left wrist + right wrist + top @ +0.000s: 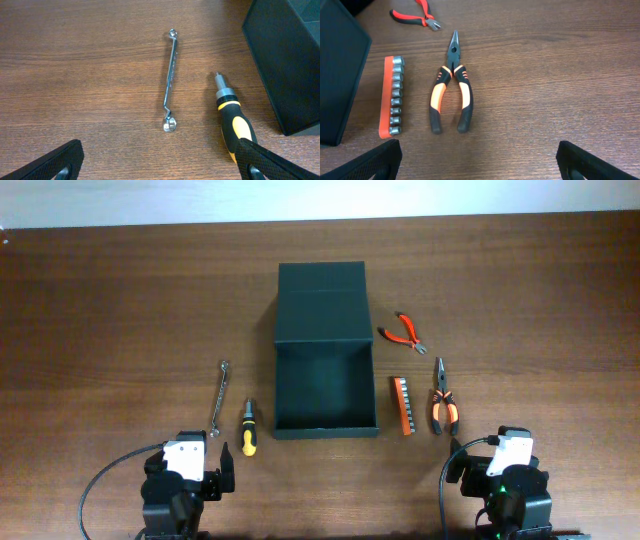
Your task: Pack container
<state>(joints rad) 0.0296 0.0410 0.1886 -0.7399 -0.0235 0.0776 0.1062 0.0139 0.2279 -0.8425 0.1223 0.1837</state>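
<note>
Left gripper (157,150): nearest of all, at the near left edge of the table. Its two black, ribbed fingers (50,165) are spread wide, with nothing between them.
Right gripper (477,150): at the near right edge. It has the same black textured fingers (592,162), also set far apart and gripping nothing.
Screwdriver (232,115): just beyond the left gripper. It has a stubby, rounded black-and-yellow handle, a bright metal collar and a short tip pointing far. In the left wrist view its near end runs under one finger.
Wrench (171,80): left of the screwdriver and apart from it. It is a slim polished steel bar with a small ring at each end and a slight offset bend near the near ring.
Container (327,431): at the middle of the table, between the two groups of tools. It is a matte, dark green-black box with rigid, straight walls. It stands open, with its flap lid (322,300) folded back flat on the far side.
Socket rail (392,95): just right of the container's near right corner. It is a flat orange strip carrying a row of small shiny metal sockets.
Long-nose pliers (453,70): right of the rail. They have tapered dark steel jaws pointing far and curved orange-and-black grips.
Cutters (431,23): farther off, beside the container's right wall. They are small, with red-and-black handles.
Table (100,310): brown wood with a fine horizontal grain.
</note>
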